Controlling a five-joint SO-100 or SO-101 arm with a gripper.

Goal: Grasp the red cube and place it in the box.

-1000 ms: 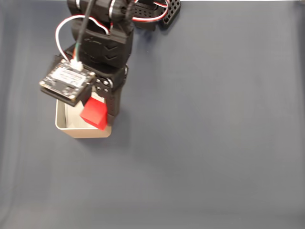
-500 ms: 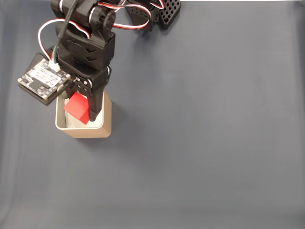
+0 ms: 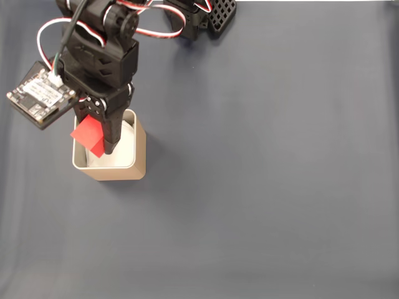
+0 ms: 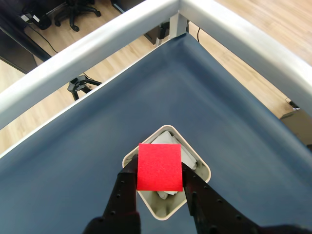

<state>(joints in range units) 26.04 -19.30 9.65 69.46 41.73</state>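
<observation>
A black robot arm reaches in from the top left of the fixed view, above a dark blue tabletop. Its gripper is clenched on the red cube, one black finger pressed against each side of it. In the wrist view the gripper enters from the bottom edge, and the red cube sits squarely between the two fingers, its flat red face turned toward the camera.

Directly beneath the gripper stands the box, a tan, square, open-topped container with rounded corners. In the fixed view the held cube lies over the left part of the box's opening, overlapping its left rim, and the fingertip on the right of the cube points down into the white interior. In the wrist view the box appears just behind and below the cube, turned corner-on, with its pale rim showing on both sides of the fingers and crumpled white lining inside. The cube is above the opening and is not resting on the bottom of the box.

A small circuit board with a white connector is mounted to the left of the gripper in the fixed view, with red and white wires looping up from it.

Beyond the tabletop's far corner, the wrist view shows a pale metal frame and wooden floor.
</observation>
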